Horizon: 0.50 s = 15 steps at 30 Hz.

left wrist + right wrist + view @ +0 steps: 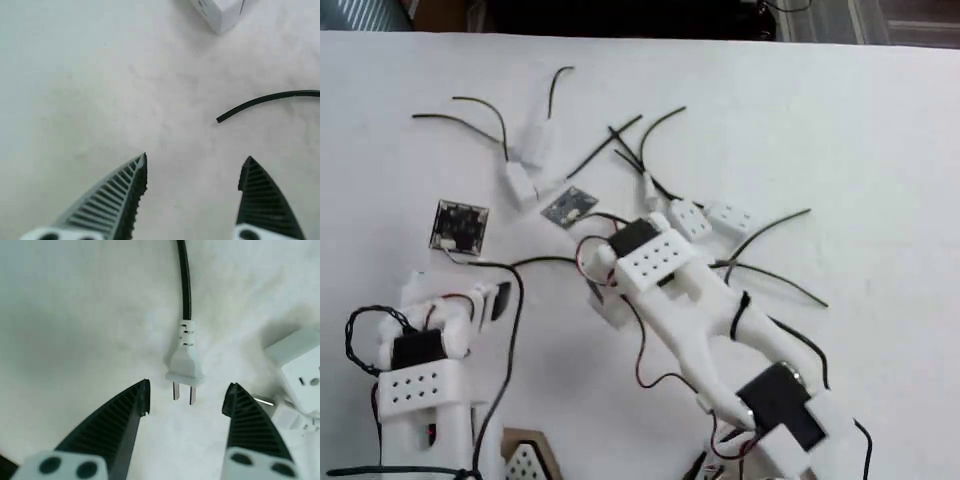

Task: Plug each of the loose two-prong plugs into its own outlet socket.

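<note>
1. The right arm [720, 310] reaches across the middle of the table [860, 120]; its jaws are spread wide and hold nothing.
2. In the right wrist view, a white two-prong plug [186, 367] lies flat on the table just ahead of the jaw tips, in line with the gap between them and touching neither.
3. Its two prongs [182, 392] point back toward the jaws, and its black cord [185, 285] runs straight away from them.
4. A white outlet socket [302, 375] sits near the plug, past the outer side of one jaw tip and apart from the plug.
5. The left arm [420, 370] is at the table's near-left corner. Its jaws are also spread, with bare table between them.
6. In the left wrist view, the cut end of a black cord [260, 100] lies ahead of those jaws without touching them, and the corner of a white block [217, 12] sits farther off.
7. In the high view, two white corded pieces [520, 182] lie farther up the table, too small to tell whether they are plugs or sockets.
</note>
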Tool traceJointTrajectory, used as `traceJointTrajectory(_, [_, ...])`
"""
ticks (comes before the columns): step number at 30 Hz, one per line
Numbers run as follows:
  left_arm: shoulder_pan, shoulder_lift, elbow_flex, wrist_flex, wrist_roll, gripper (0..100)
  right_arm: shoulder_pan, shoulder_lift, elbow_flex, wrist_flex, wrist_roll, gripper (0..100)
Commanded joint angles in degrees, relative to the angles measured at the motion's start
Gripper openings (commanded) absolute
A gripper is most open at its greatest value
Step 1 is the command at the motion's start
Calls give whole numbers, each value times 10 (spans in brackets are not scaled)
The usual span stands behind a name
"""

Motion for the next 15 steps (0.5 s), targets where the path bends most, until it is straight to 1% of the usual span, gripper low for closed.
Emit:
traceJointTrajectory(1, [-7,-11,1,-11,-5,290,0,30,-33,0,0,237])
traceJointTrajectory(15, [-7,-11,9,-11,-6,290,24,146,-121,0,0,236])
